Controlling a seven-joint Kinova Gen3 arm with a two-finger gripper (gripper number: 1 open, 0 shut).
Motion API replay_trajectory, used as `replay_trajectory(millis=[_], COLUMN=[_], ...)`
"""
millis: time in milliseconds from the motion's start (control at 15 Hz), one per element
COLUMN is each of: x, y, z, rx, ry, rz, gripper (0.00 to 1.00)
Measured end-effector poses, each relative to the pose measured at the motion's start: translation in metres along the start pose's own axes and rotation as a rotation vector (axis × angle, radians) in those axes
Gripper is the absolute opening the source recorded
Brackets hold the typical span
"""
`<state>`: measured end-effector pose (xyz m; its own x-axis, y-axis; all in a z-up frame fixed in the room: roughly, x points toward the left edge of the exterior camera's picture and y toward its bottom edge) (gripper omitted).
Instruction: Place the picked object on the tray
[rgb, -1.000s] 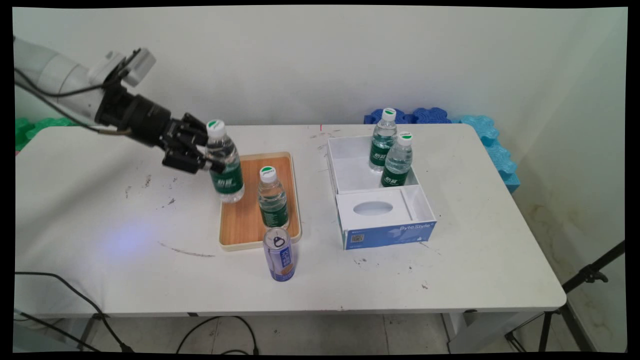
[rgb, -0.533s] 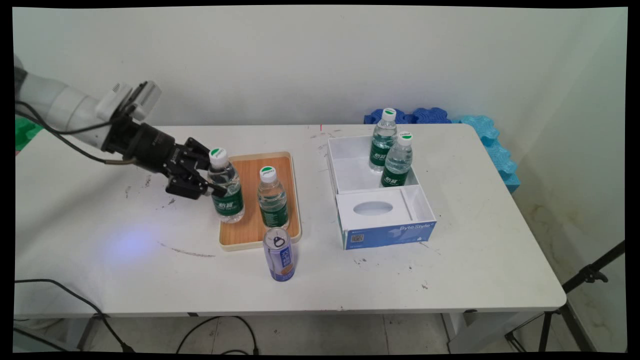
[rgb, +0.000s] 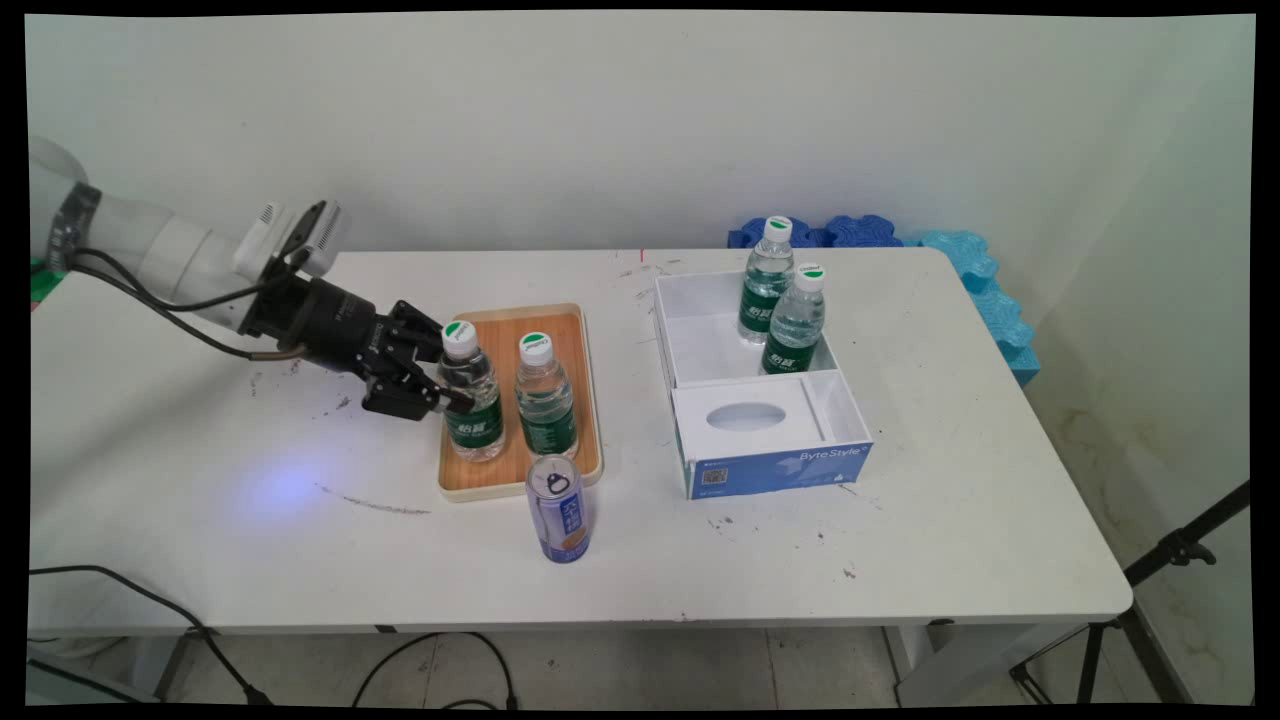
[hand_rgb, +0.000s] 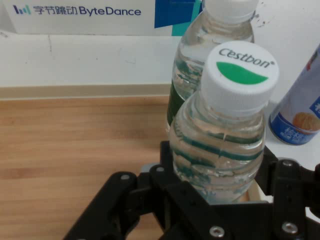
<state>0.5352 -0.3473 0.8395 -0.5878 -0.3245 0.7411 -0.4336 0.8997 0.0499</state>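
Note:
My black gripper (rgb: 450, 392) is shut on a clear water bottle (rgb: 471, 395) with a green label and a white cap. The bottle stands upright at the left side of a wooden tray (rgb: 490, 455). In the hand view the same water bottle (hand_rgb: 220, 140) fills the space between my fingers, above the tray's wood (hand_rgb: 75, 150). A second water bottle (rgb: 545, 395) stands just to its right on the tray, partly hidden behind the held one as the second bottle (hand_rgb: 192, 65) in the hand view. A blue drink can (rgb: 560, 507) stands on the table in front of the tray.
A white and blue open box (rgb: 775, 465) sits right of the tray, with two more water bottles (rgb: 783, 305) in its rear compartment. Blue foam pieces (rgb: 960, 270) lie at the table's far right corner. The blue can (hand_rgb: 300, 110) shows at the right of the hand view.
The arm has come down and moved right, carrying the held bottle from above the tray's left edge down onto the tray beside the second bottle.

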Motion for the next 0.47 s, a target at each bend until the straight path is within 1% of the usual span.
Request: replay_trajectory(millis=[267, 333, 467], x=[-0.003, -0.003, -0.003], y=[0.0, 0.0, 0.0], z=[0.011, 0.013, 0.017], rx=[0.006, 0.01, 0.014], ry=[0.001, 0.0, 0.0], rz=[-0.01, -0.014, -0.016], gripper=[0.0, 1.0, 1.0])
